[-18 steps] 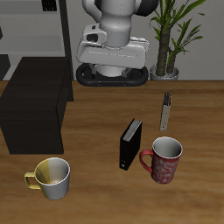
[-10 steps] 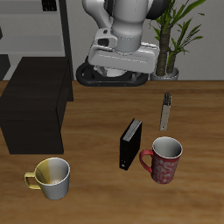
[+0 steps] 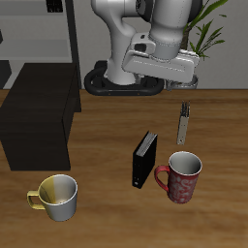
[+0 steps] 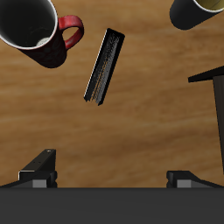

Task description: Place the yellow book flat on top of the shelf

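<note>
The yellow book (image 3: 183, 122) stands upright on its edge on the table, thin and tan-grey, behind the red mug; the wrist view shows part of it. The shelf (image 3: 39, 118) is a low black box across the table from it; a corner of it shows in the wrist view (image 4: 213, 96). My gripper (image 3: 161, 81) hangs high above the back of the table, behind the yellow book and some way above it. In the wrist view the gripper (image 4: 112, 171) is open wide and empty, with the black book and both mugs below it.
A black book (image 3: 144, 160) stands upright mid-table beside a red mug (image 3: 180, 176). A yellow mug (image 3: 56, 197) sits near the front edge, in front of the shelf. A tall grey rack (image 3: 70, 34) and a potted plant (image 3: 191, 39) stand at the back.
My gripper has swung sideways along the back of the table, away from the shelf and toward the plant and the yellow book. The objects have not moved.
</note>
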You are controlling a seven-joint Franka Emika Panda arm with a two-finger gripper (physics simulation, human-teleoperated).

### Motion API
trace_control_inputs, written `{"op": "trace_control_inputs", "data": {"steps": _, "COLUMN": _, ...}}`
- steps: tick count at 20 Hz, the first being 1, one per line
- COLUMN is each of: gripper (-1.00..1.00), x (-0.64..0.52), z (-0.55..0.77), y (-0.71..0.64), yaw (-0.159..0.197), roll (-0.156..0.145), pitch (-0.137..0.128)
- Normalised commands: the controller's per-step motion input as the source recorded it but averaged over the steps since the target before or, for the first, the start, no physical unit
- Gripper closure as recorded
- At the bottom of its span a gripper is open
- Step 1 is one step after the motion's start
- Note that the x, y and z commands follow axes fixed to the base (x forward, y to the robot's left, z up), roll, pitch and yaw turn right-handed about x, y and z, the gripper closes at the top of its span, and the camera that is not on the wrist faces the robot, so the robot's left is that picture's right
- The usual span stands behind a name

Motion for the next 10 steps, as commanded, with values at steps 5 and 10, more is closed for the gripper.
{"op": "trace_control_inputs", "data": {"steps": 5, "gripper": -1.00, "x": -0.28, "z": -0.31, "y": 0.53, "yaw": 0.000, "roll": 0.017, "pitch": -0.011}}
{"op": "trace_control_inputs", "data": {"steps": 10, "gripper": -1.00, "x": -0.19, "z": -0.17, "y": 0.36, "yaw": 0.034, "roll": 0.037, "pitch": -0.033}}
